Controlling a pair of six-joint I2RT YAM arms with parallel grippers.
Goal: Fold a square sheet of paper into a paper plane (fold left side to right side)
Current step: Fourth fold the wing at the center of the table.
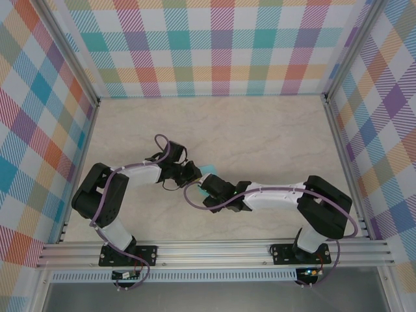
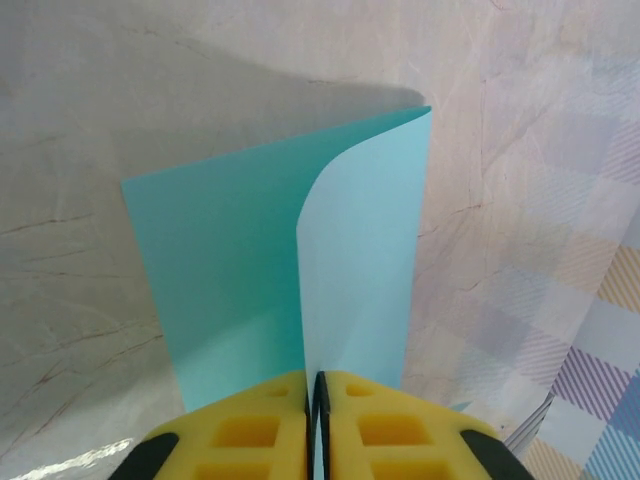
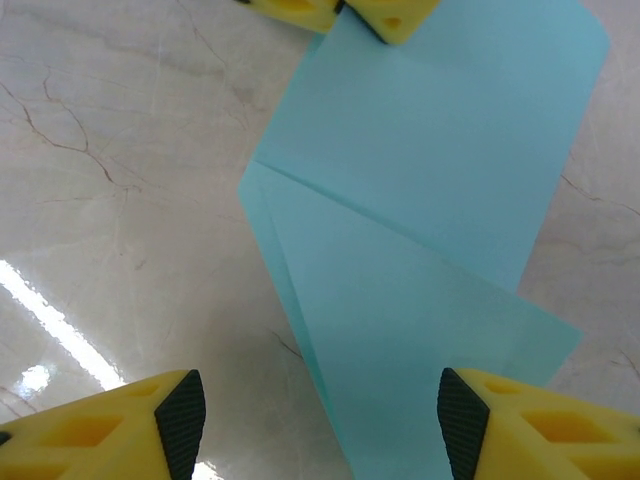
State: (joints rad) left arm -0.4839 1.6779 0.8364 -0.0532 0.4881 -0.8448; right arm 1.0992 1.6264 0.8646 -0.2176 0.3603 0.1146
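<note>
Two arms meet over the middle of the worktop (image 1: 260,130) in the top view, the left gripper (image 1: 190,173) and right gripper (image 1: 211,189) flanking the square sheet of paper (image 1: 209,170). Left wrist view: yellow pads (image 2: 250,425) pressed together on the sheet's near edge, one side curling over. Right wrist view: the right gripper's jaws stand wide apart, gripping nothing, the sheet lying between them on the worktop.

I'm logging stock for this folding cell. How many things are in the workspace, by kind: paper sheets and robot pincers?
Thin teal square paper sheet: 1
Yellow-padded robot pincers: 2 (left pincer, right pincer)
Total: 3
</note>
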